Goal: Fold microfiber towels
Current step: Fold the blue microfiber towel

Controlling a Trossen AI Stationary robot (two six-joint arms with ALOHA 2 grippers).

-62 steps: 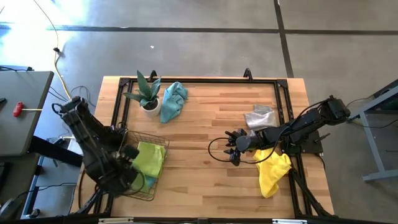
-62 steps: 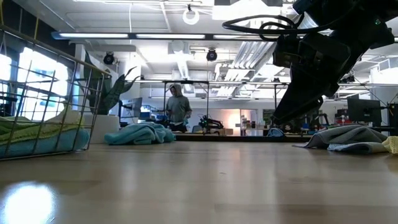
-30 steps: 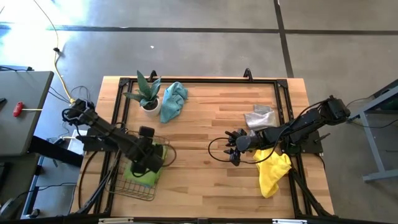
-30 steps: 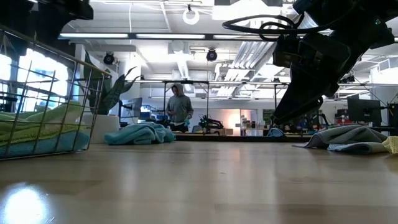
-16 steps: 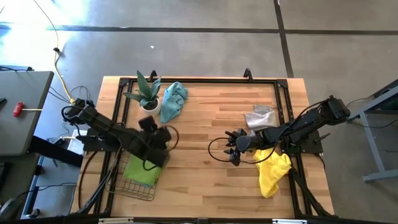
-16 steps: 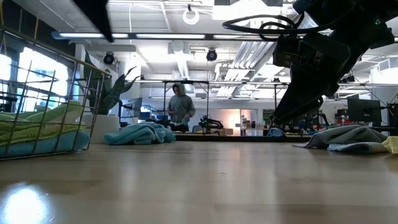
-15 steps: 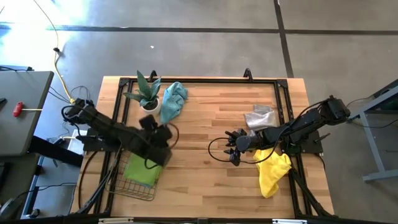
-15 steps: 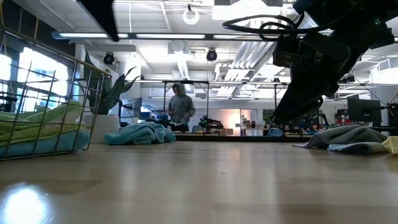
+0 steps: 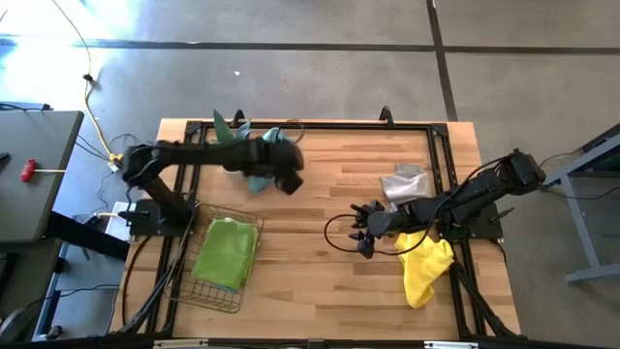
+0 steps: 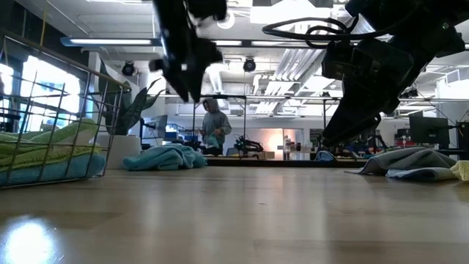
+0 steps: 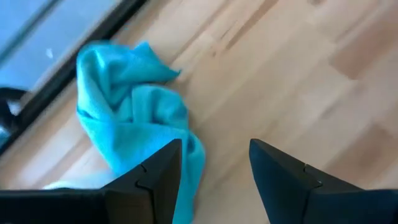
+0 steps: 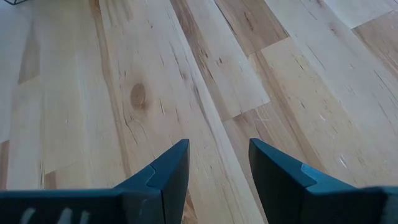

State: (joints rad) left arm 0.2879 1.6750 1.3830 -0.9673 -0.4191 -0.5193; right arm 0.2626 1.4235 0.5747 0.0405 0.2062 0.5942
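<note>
The left end effector [image 11: 211, 171], fingers parted and empty, hovers over the crumpled teal towel [image 11: 134, 115] near the desk's [image 9: 320, 262] far edge: soft, limp cloth, probably best pinched at a raised fold.

Plain bright cloths on pale, light-wood planks

The table [image 9: 320, 262] is blond wood with darker grain streaks and a black frame. One towel is teal blue [image 11: 134, 124], one lime green [image 9: 227, 252] in a dark wire basket [image 9: 190, 291], one bright yellow [image 9: 426, 269], one seemingly pale grey [image 9: 404, 181]. Both pincers, left [image 11: 214, 180] and right [image 12: 217, 180], are black.
</note>
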